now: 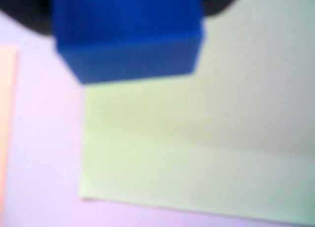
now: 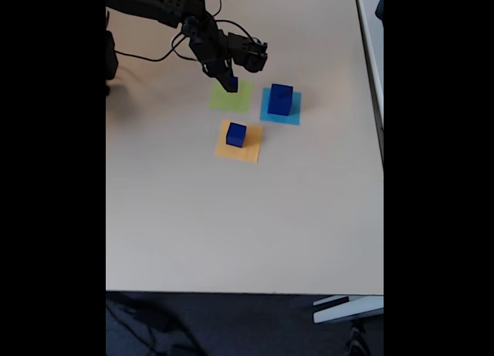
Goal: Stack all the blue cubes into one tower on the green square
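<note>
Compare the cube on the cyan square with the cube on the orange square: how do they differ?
The cube on the cyan square looks larger and stands farther right in the fixed view. The cube on the orange square looks smaller and sits nearer the camera. Both are dark blue and rest free of the gripper.

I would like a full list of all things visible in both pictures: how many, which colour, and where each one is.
blue cubes: three, dark blue; the largest on the cyan square, a smaller one on the orange square, one in the gripper above the green square's edge
green square: one, light green paper, on the table left of the cyan one in the fixed view
cyan square: one, cyan-blue paper, right of the green one
orange square: one, orange-yellow paper, nearer the camera than the other two
table: one, beige top
cable: one, black, lying near the arm
arm: one, black, reaching in from the upper left
gripper: one, black, closed on a cube
</note>
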